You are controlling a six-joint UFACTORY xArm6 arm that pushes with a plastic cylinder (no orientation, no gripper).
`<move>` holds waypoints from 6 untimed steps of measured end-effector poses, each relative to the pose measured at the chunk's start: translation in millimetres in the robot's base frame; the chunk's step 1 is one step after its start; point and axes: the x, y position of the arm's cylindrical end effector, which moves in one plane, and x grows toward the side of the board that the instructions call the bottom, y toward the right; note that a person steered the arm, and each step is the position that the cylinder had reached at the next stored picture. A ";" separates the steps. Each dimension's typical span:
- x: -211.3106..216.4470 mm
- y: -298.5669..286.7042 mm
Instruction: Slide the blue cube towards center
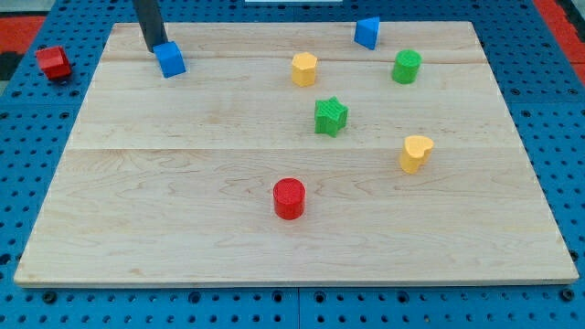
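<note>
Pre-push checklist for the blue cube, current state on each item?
1. My tip placed on the blue cube's upper-left side, away from centre: ok.
2. Tip actually touching the cube: cannot tell, they look adjacent.
3. Right target: the cube at the view's top left, not the other blue block at the top edge: ok.
4. Path toward board centre free of blocks: ok; the green star and yellow block sit right of it.
5. Cube fully on the wooden board: ok.
</note>
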 end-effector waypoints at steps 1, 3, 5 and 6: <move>7.6 0.8; 53.1 43.5; 108.6 65.6; 99.2 87.3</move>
